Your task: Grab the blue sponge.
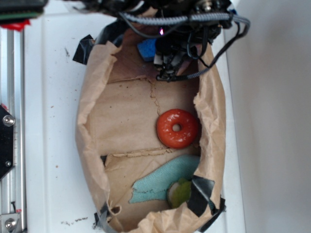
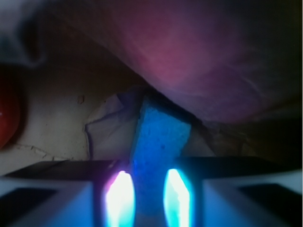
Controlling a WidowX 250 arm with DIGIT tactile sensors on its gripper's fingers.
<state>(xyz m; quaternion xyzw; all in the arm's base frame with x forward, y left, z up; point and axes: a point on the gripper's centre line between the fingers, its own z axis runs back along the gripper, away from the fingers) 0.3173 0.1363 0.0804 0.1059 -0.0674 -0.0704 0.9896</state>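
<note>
Against paper wall: blue sponge (image 2: 158,142) between hand (image 2: 147,198) fingers.

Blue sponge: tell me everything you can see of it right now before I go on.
The blue sponge is a flat, medium-blue rectangular block with a porous, speckled face. In the exterior view only one corner shows, the rest hidden under the arm at the far end of the brown paper lining. In the wrist view it runs lengthwise between the two fingers of the gripper, its far end tucked against the paper wall. Whether the fingers touch it is unclear.
</note>
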